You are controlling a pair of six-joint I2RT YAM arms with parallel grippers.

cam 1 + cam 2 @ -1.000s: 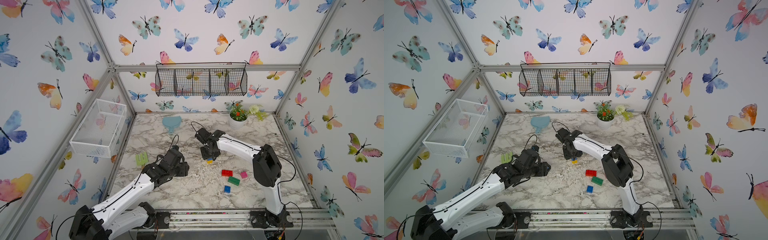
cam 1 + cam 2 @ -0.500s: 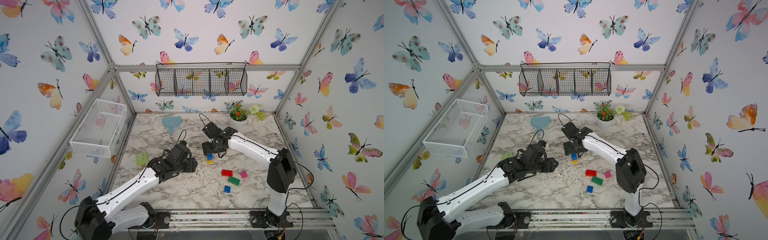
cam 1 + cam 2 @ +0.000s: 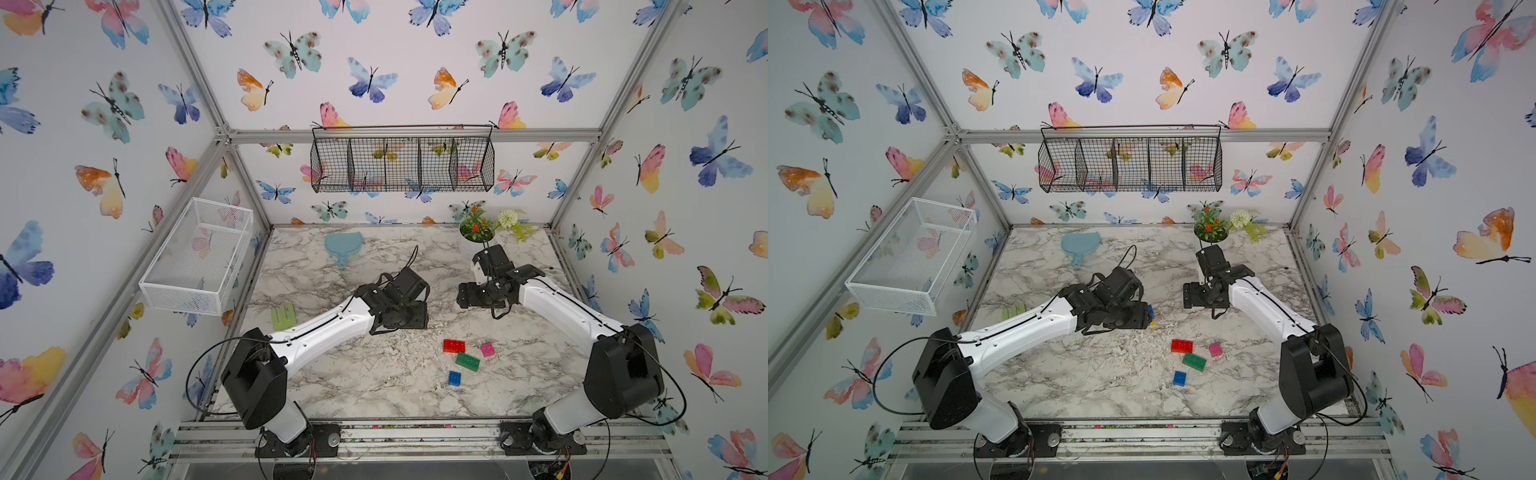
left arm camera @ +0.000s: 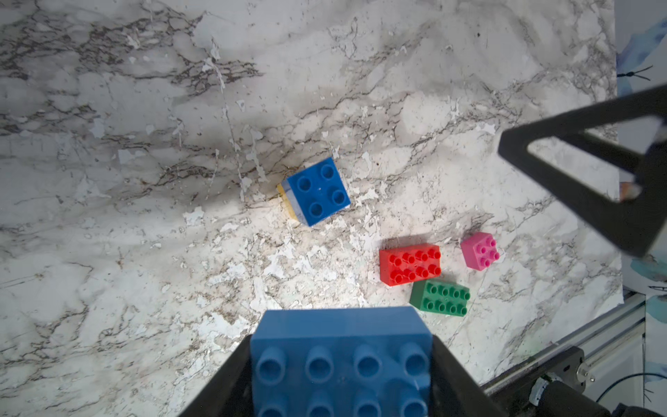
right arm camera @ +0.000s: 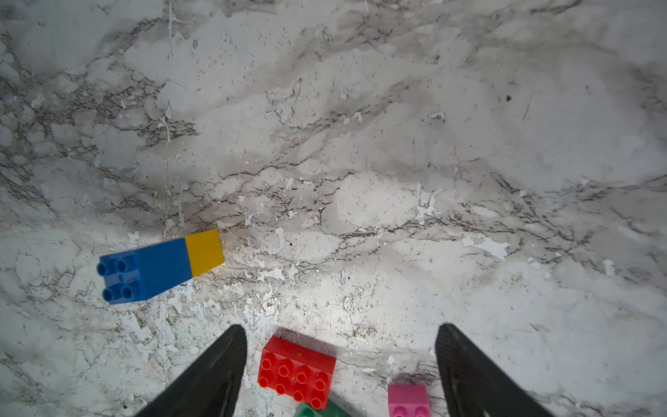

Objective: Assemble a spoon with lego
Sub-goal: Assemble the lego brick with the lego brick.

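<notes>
Progress: early, by judgement one joint of six made.
Note the stem, blue on yellow, joined and upright on the bench near the red brick.
Note the left gripper, clamped on the long light-blue brick, raised off the bench.
Note the right gripper, spread wide and empty, above the bench near the red brick.
Left to attach: light-blue and red, plus green and pink just beside the red brick, and small blue near it.
</notes>
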